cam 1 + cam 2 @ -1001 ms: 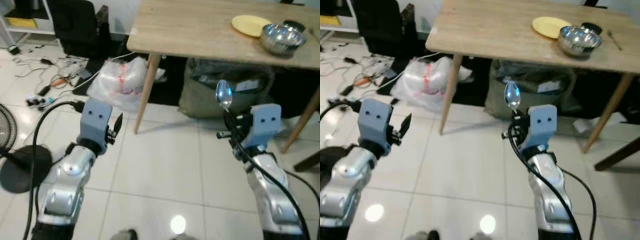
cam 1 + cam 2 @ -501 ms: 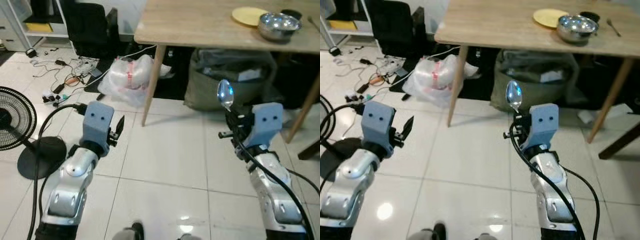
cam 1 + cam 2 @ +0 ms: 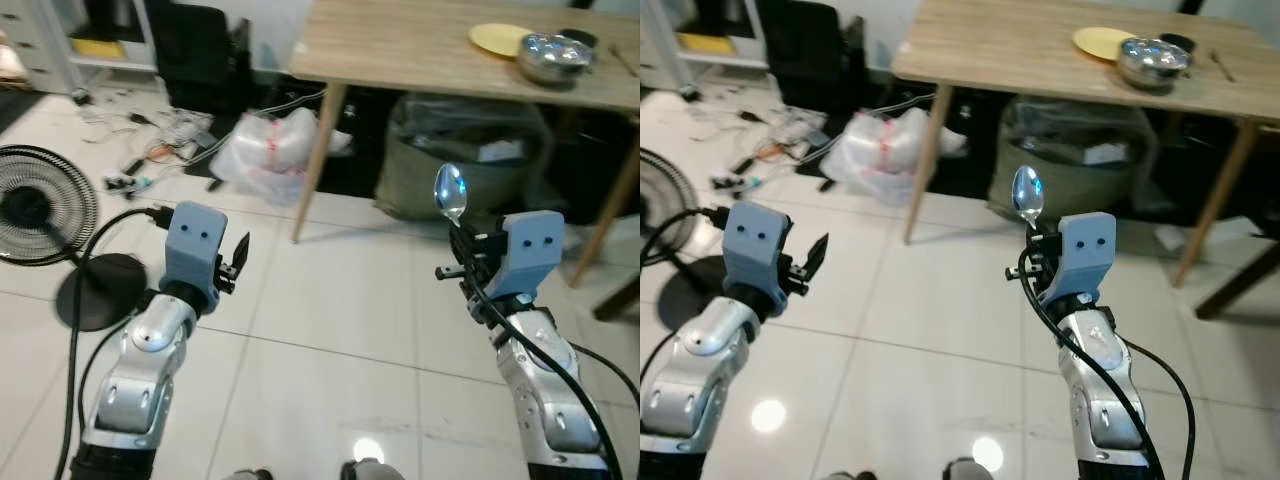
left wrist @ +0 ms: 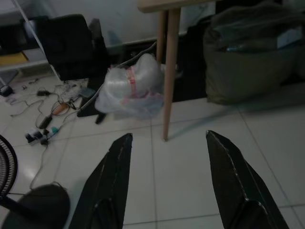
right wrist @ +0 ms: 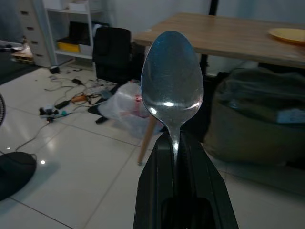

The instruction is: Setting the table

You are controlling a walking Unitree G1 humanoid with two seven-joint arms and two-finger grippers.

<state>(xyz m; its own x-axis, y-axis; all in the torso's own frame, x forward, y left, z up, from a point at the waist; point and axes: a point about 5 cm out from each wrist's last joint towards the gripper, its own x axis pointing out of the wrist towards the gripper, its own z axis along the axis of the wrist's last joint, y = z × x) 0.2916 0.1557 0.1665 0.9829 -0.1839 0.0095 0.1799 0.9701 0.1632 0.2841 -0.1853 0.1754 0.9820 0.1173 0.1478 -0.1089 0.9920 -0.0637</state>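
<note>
My right gripper (image 3: 462, 240) is shut on a metal spoon (image 3: 449, 191) that stands upright, bowl on top, over the white floor. The right wrist view shows the spoon (image 5: 172, 81) clamped between the black fingers (image 5: 155, 186). My left gripper (image 4: 167, 140) is held out at the left over the tiles, open and with nothing in it. Ahead stands a wooden table (image 3: 400, 45) that carries a yellow plate (image 3: 500, 38), a steel bowl (image 3: 551, 55) and a dark utensil (image 3: 1221, 65) at its far right.
A white plastic bag (image 3: 270, 155) and a dark green sack (image 3: 450, 150) lie under the table, beside its leg (image 3: 318, 165). Cables and a power strip (image 3: 150, 150) litter the floor at left, near a black chair (image 3: 195, 40). A floor fan (image 3: 40, 205) stands at far left.
The camera has drawn back and shifted; the table looks farther off and more of the fan shows at left. Both arms keep their pose, the spoon still held upright.
</note>
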